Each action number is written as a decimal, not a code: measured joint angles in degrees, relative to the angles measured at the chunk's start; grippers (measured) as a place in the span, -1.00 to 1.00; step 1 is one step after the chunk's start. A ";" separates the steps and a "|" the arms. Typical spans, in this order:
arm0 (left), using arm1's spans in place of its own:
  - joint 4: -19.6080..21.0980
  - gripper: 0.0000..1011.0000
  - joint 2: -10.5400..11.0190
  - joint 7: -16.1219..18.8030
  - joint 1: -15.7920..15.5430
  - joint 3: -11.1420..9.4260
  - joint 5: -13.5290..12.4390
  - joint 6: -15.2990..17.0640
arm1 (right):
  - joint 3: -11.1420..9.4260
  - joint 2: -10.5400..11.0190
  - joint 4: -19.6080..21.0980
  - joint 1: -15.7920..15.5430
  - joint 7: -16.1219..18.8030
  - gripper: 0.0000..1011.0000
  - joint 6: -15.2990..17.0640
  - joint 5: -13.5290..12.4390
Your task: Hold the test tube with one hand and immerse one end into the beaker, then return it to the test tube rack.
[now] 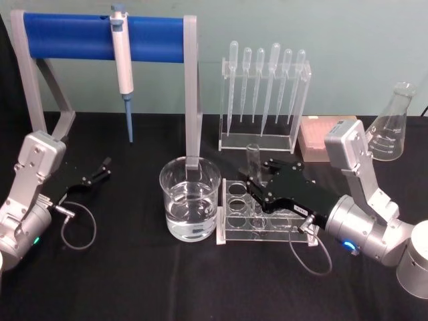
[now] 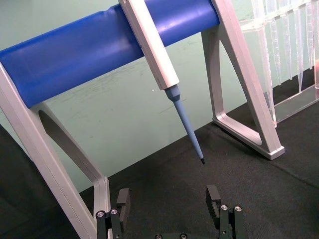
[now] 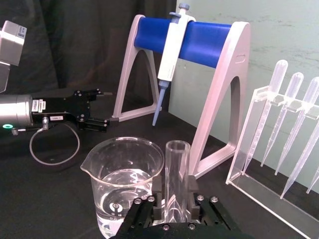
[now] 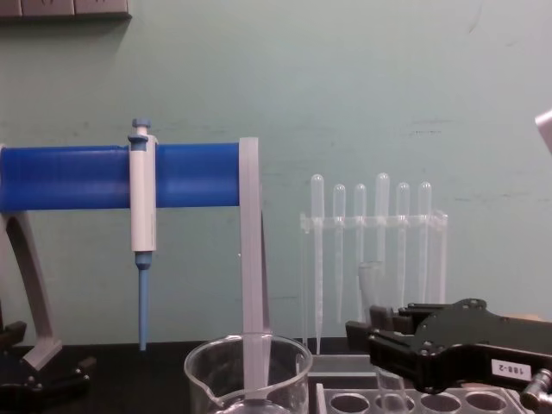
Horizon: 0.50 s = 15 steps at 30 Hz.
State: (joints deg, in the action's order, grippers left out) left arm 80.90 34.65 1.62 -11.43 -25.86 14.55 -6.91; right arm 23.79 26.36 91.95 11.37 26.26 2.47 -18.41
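You're looking at a lab bench: black table [image 1: 134, 281] against a pale green wall [image 4: 362, 103]. Glassware gives it away — beaker [image 1: 190, 198], Erlenmeyer flask [image 1: 391, 124], pipette rack [image 1: 265, 93], pipettor [image 1: 122, 57] hung on a blue stand [image 1: 73, 37].

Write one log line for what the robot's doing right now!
right gripper: opening around test tube, above tube rack | beaker: beside | left gripper: open, parked

Both arms are silver metal with boxy grey wrist blocks. The black right gripper [image 1: 257, 175] has a white "188-2" label and a blue ring light; the black left gripper [image 1: 103, 167] trails a looped grey cable.
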 joint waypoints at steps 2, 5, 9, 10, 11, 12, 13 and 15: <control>0.00 0.98 0.00 0.00 0.00 0.00 0.00 0.00 | -0.13 0.11 0.34 -0.34 -0.17 -0.32 0.07 0.03; 0.00 0.98 0.00 0.00 0.00 0.00 0.00 0.00 | -0.58 0.52 1.47 -1.42 -0.78 -0.11 0.19 0.11; 0.00 0.98 0.00 0.00 0.00 0.00 0.00 0.00 | -1.65 1.38 3.94 -4.24 -1.99 0.13 0.32 0.08; 0.00 0.98 0.00 0.00 0.00 0.00 0.00 0.00 | -2.01 1.56 4.57 -5.11 -2.31 0.19 0.25 -0.06; 0.00 0.98 0.00 0.00 0.00 0.00 0.00 0.00 | -2.41 1.73 5.20 -6.01 -2.66 0.19 0.08 -0.23; 0.00 0.98 0.00 0.00 0.00 0.00 0.00 0.00 | -3.27 2.08 6.46 -8.01 -3.29 0.33 -0.36 -0.57; 0.00 0.98 0.00 0.00 0.00 0.00 0.00 0.00 | -4.17 2.43 7.74 -10.05 -4.04 0.36 -0.90 -0.87; 0.00 0.98 0.00 0.00 0.00 0.00 -0.01 0.00 | -5.23 2.79 8.91 -12.17 -4.74 0.53 -1.50 -1.10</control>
State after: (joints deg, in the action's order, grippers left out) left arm 80.90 34.65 1.62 -11.43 -25.86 14.55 -6.91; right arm 18.56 29.15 100.86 -0.80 21.53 0.97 -19.51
